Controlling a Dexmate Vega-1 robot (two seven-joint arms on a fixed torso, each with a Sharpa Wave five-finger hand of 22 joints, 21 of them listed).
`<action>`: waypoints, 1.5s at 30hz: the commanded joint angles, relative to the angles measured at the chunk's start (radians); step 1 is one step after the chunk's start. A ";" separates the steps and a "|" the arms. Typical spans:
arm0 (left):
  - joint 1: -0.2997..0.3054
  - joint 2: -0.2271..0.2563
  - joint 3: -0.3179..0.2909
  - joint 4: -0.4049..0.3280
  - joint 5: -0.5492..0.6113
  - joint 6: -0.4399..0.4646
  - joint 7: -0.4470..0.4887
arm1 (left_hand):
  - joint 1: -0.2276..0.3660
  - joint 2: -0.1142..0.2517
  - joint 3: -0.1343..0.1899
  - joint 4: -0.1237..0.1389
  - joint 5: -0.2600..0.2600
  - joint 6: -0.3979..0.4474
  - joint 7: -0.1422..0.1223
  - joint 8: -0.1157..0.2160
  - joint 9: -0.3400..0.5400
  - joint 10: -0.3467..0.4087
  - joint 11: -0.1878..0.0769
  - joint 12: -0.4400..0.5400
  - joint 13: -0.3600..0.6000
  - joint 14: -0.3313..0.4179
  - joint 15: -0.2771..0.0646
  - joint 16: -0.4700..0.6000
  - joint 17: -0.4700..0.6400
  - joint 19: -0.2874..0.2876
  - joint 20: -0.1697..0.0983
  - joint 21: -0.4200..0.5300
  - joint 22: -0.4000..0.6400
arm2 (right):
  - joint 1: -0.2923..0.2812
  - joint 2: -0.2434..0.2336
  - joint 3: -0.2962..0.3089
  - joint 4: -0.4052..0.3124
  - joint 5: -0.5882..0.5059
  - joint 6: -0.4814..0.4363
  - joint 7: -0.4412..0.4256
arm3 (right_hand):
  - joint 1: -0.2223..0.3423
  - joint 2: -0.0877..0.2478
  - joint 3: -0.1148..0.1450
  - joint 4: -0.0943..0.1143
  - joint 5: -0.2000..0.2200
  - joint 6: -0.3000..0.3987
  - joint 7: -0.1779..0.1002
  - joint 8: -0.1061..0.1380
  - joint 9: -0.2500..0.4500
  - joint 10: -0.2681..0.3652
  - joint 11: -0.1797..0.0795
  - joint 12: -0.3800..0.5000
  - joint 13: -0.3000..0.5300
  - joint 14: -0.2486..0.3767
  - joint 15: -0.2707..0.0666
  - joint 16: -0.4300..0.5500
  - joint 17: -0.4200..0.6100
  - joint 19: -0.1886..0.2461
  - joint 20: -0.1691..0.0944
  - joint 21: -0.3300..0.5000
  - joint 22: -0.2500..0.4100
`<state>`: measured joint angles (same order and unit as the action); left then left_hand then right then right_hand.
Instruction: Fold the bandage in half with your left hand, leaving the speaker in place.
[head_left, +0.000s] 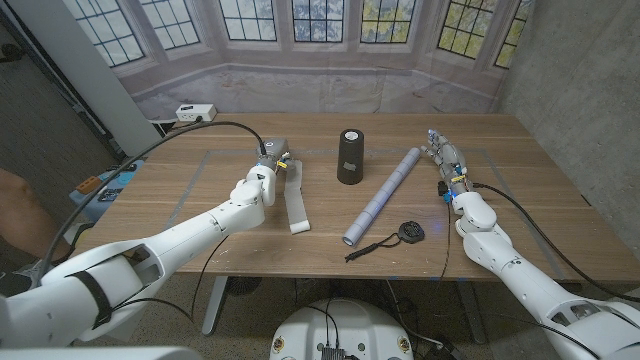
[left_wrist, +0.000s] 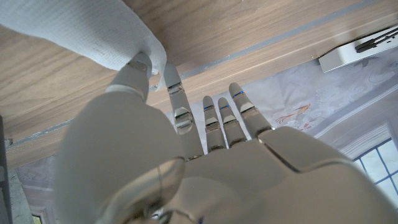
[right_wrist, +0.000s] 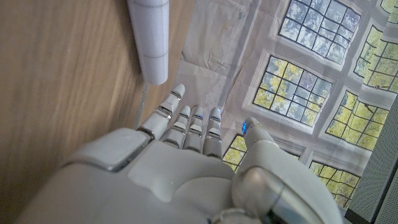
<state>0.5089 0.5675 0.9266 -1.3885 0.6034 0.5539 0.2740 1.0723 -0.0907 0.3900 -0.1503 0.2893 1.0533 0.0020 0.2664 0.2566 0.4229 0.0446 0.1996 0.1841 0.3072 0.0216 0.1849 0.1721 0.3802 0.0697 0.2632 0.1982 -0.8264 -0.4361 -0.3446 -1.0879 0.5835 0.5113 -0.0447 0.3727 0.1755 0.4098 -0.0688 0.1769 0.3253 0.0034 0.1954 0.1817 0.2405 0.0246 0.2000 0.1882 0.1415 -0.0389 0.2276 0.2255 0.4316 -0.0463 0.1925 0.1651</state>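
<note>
Pinched at one end by left robot hand (head_left: 268, 172): white woven bandage (head_left: 296, 200), flat strip on table (head_left: 200, 190), at nine o'clock of black speaker (head_left: 350, 156). Right robot hand (head_left: 445, 160) empty, fingers apart.

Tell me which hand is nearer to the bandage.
The left hand: its fingers hold the far end of the bandage. The right hand is far off, beyond the speaker and rolled paper.

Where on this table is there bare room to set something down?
Bare wood lies left of the white fabric bandage strip and along the front edge of the wooden table. It is crowded between the black cylindrical speaker, grey rolled tube and black corded disc.
</note>
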 joint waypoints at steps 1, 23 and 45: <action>-0.015 -0.017 0.003 0.042 -0.011 -0.033 0.026 | 0.074 0.087 -0.009 0.004 0.007 -0.033 -0.002 -0.016 0.000 -0.008 -0.001 -0.002 0.001 0.006 -0.001 0.000 0.003 -0.004 0.000 -0.003 0.001 | 0.011 0.004 -0.004 0.013 0.000 -0.008 0.003 | 0.005 0.002 0.005 -0.003 0.001 0.007 -0.002 -0.005 0.002 0.006 0.003 -0.003 0.003 0.013 -0.023 0.006 0.002 0.010 -0.037 -0.001 0.003; -0.025 -0.043 -0.004 0.080 -0.041 -0.066 0.073 | 0.092 0.090 -0.013 -0.010 0.006 -0.068 0.007 -0.042 -0.010 -0.016 0.003 -0.002 0.002 0.000 0.004 -0.001 0.002 -0.009 0.005 -0.005 0.000 | 0.016 -0.009 -0.008 -0.002 -0.003 -0.032 0.002 | 0.006 0.003 0.007 -0.003 0.001 0.009 -0.001 -0.005 0.002 0.007 0.003 -0.003 0.003 0.013 -0.024 0.006 0.002 0.012 -0.038 -0.001 0.003; -0.014 -0.035 -0.005 0.066 -0.056 -0.047 0.069 | 0.142 0.094 -0.007 -0.021 0.008 -0.033 0.001 -0.039 -0.018 -0.009 -0.003 0.001 0.002 0.010 -0.001 0.001 0.002 -0.006 0.004 -0.004 0.000 | 0.017 -0.014 -0.014 -0.010 -0.007 -0.048 0.005 | 0.005 0.002 0.008 -0.002 0.001 0.013 0.000 -0.004 0.002 0.007 0.004 -0.003 0.003 0.013 -0.022 0.006 0.003 0.012 -0.037 -0.001 0.003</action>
<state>0.4846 0.5248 0.9250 -1.3104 0.5555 0.4890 0.3459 1.0911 -0.1092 0.3848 -0.1726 0.2893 1.0093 0.0054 0.2216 0.2365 0.4073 0.0426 0.1991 0.1839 0.3108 0.0179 0.1856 0.1724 0.3750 0.0750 0.2587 0.1952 -0.8140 -0.4474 -0.3526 -1.0956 0.5804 0.4758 -0.0426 0.3727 0.1755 0.4097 -0.0688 0.1769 0.3286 -0.0001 0.1955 0.1817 0.2440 0.0281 0.2000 0.1882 0.1415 -0.0389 0.2276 0.2253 0.4316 -0.0464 0.1925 0.1650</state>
